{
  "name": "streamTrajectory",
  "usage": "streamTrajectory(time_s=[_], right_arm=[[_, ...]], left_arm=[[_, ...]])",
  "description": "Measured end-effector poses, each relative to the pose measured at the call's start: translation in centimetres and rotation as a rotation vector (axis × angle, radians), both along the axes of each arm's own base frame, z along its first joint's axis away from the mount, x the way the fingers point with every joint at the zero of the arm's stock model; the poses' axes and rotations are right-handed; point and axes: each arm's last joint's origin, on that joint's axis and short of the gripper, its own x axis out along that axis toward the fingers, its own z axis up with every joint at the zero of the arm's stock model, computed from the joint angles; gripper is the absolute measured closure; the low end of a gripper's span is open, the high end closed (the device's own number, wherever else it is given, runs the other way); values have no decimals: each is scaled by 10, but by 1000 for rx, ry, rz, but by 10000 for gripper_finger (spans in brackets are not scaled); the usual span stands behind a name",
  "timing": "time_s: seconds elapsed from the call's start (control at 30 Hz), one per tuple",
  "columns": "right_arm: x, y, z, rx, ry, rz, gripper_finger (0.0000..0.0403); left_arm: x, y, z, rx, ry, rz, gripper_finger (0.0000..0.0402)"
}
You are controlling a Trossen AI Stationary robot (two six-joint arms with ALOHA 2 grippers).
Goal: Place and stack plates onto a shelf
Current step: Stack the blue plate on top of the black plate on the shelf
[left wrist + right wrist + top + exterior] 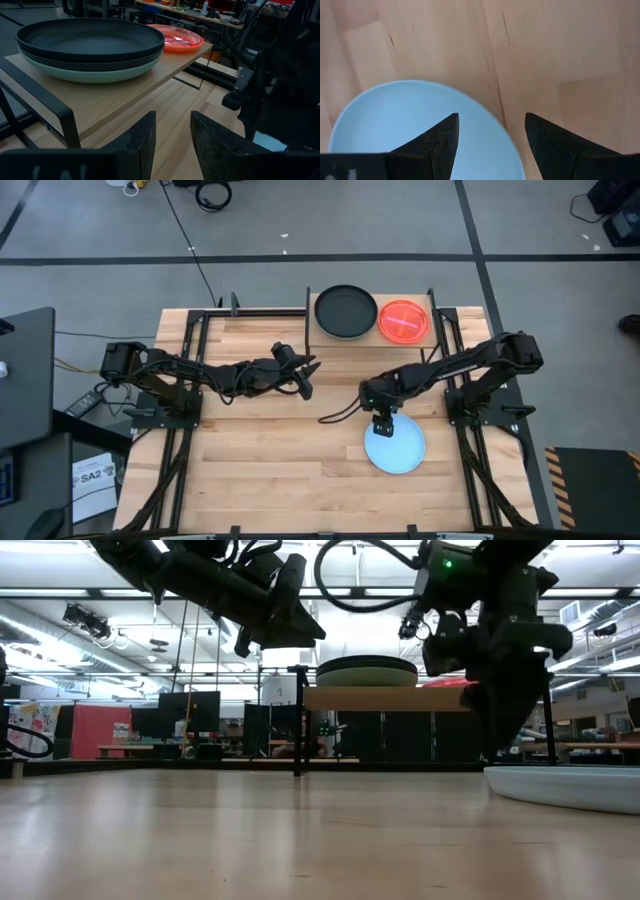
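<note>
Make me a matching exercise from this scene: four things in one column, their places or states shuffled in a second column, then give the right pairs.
Things:
1. black plate
2. red plate
3. light blue plate
4. left tool

Places or states:
A. flat on the tabletop, under the open right tool
B. on the shelf, stacked on a pale green plate
C. raised in the air in front of the shelf, holding nothing
D. on the shelf, beside the stack

Pairs: 1-B, 2-D, 3-A, 4-C
</note>
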Motion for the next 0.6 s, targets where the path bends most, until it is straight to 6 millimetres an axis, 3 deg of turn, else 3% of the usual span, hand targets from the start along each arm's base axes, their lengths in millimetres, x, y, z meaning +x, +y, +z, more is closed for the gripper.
streamTrajectory(time_s=[0.6], right_arm=[[1, 6, -7, -109, 17, 94, 196]], left_arm=[[0, 0, -1, 0, 9, 1, 274]])
